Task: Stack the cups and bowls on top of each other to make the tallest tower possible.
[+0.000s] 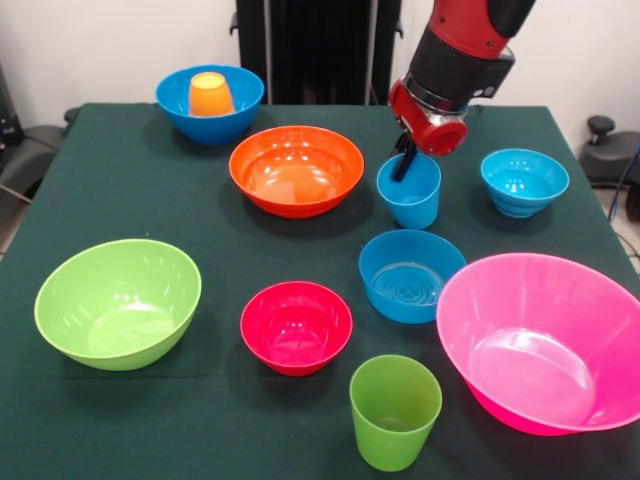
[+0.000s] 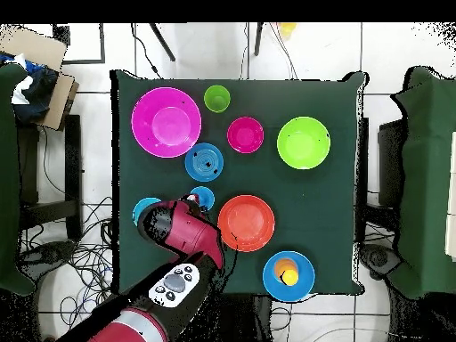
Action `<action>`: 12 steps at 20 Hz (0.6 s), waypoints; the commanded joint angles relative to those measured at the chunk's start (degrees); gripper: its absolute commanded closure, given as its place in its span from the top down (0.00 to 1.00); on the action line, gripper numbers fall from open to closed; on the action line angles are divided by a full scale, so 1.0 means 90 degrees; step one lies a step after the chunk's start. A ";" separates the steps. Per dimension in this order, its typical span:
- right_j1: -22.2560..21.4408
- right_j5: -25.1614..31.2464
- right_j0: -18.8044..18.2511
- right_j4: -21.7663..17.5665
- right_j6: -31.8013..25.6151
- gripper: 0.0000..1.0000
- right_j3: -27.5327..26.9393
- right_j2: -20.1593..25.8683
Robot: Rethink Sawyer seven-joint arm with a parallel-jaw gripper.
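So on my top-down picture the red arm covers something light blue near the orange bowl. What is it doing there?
Observer: From the front, the gripper reaches down into the mouth of an upright light blue cup.
Operator: Is the cup off the table?
Observer: No, it seems to stand on the table.
Operator: And the orange thing in the blue bowl?
Observer: An orange cup, narrower at its top, so it looks upside down.
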 commanded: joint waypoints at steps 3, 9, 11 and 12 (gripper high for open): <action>0.0009 0.0061 -0.0237 -0.0485 0.0282 0.00 0.0246 0.0835; -0.0273 0.0220 -0.0459 -0.0675 0.0091 0.00 0.0466 0.1027; -0.0320 0.0239 -0.0518 -0.0744 0.0081 0.00 0.0500 0.1068; -0.0350 0.0234 -0.0551 -0.0772 0.0083 0.00 0.0527 0.1105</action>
